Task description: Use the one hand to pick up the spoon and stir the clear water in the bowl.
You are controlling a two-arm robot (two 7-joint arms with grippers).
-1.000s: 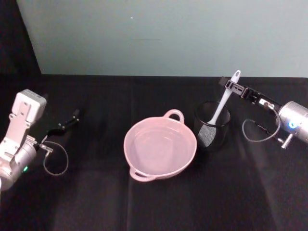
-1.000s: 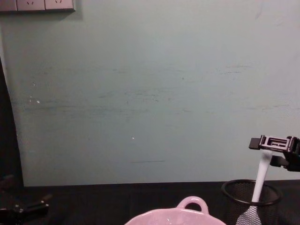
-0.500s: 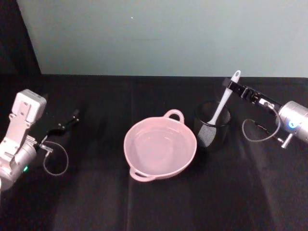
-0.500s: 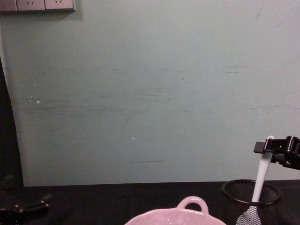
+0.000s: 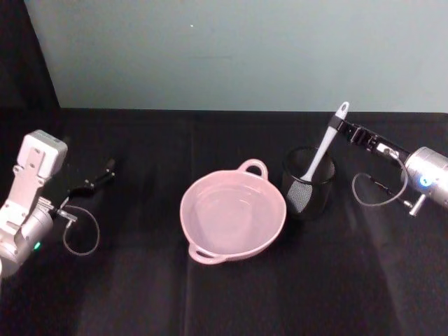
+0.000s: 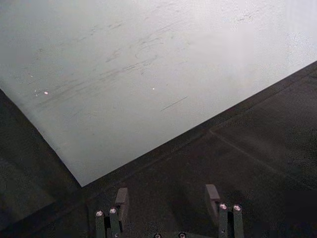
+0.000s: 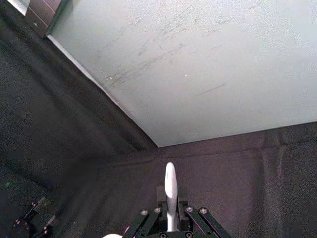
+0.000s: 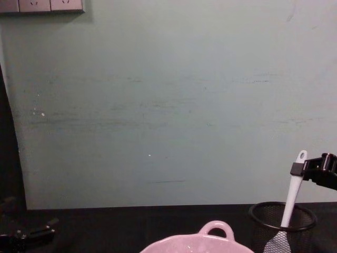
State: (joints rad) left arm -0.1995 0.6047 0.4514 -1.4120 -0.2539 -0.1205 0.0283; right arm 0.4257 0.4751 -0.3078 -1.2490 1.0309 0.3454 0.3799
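Black cloth table (image 5: 224, 294), pale green wall behind. The spoon (image 5: 320, 155) stood scoop-down in the black mesh cup (image 5: 308, 192), its handle leaning up and to the right. I read the right gripper (image 5: 336, 124) as pinched on that handle just below the holed end. The pink bowl (image 5: 183, 210) sat just left of the cup, so the lift would go up along the handle, then left. The left gripper (image 5: 108, 168) was parked far left, fingers apart.

The right arm extended from the right side, its gripper (image 5: 337, 125) pinched on the spoon (image 5: 320, 157) near the handle's top. The left gripper (image 5: 98, 179) sat parked at the left, fingers apart.
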